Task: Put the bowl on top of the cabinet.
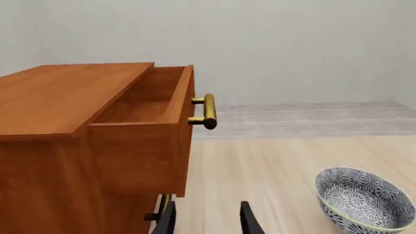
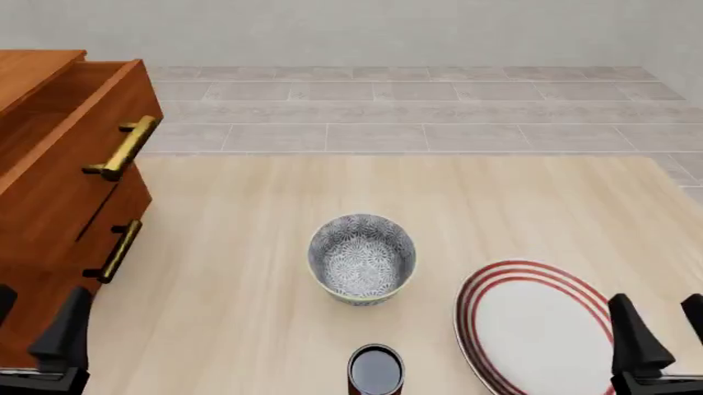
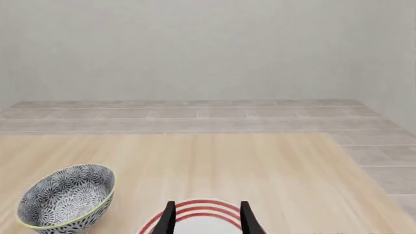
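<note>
1. The cabinet [image 2: 61,173] stands at the far left of the table [image 2: 242,247] in the front view. Its top drawer [image 1: 146,105] is pulled out and shows a bare wooden inside, with a brass bar handle [image 2: 123,148] on its front. A second brass handle [image 2: 115,251] sits on the shut drawer below.
2. The left gripper [image 2: 33,329] hangs low at the near left corner, just in front of the cabinet's lower front. Its dark fingers [image 1: 167,219] stand apart with nothing between them.
3. The bowl [image 2: 361,258] sits upright on the table near the middle, well apart from the cabinet and from both grippers. The blue-grey floral pattern covers it inside and out.
4. A small dark red can [image 2: 376,370] stands at the near edge, just in front of the bowl and not touching it.
5. A white plate [image 2: 538,325] with red rings lies flat to the right of the bowl, near it but apart.
6. The right gripper [image 2: 659,333] hovers at the near right corner over the plate's right edge. Its fingers [image 3: 247,219] are spread and hold nothing.
</note>
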`<control>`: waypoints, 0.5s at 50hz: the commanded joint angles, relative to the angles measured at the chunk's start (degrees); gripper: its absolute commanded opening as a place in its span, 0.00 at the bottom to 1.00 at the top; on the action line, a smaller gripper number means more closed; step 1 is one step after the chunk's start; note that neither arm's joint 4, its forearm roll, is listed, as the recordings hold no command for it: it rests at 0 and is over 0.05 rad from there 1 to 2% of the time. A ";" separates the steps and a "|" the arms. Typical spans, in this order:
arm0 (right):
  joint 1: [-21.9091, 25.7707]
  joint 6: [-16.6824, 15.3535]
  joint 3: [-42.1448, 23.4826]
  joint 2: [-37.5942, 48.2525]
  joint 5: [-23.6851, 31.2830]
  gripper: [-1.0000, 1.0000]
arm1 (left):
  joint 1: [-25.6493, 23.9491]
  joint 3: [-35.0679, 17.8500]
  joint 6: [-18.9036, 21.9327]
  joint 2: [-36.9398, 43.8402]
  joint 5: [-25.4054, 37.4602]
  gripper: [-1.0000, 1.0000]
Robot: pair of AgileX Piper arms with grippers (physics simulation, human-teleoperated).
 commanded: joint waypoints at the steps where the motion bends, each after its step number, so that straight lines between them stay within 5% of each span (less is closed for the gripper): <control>1: -0.41 0.40 -0.33 0.56 0.18 1.00 | 0.00 1.55 -0.35 -0.70 0.75 1.00; 10: -0.54 0.20 -0.49 1.79 -0.29 1.00 | -2.15 1.43 -2.58 0.23 1.42 1.00; 25: -0.32 -0.60 -0.81 2.88 -0.89 1.00 | -3.27 1.52 -0.84 -1.74 2.02 1.00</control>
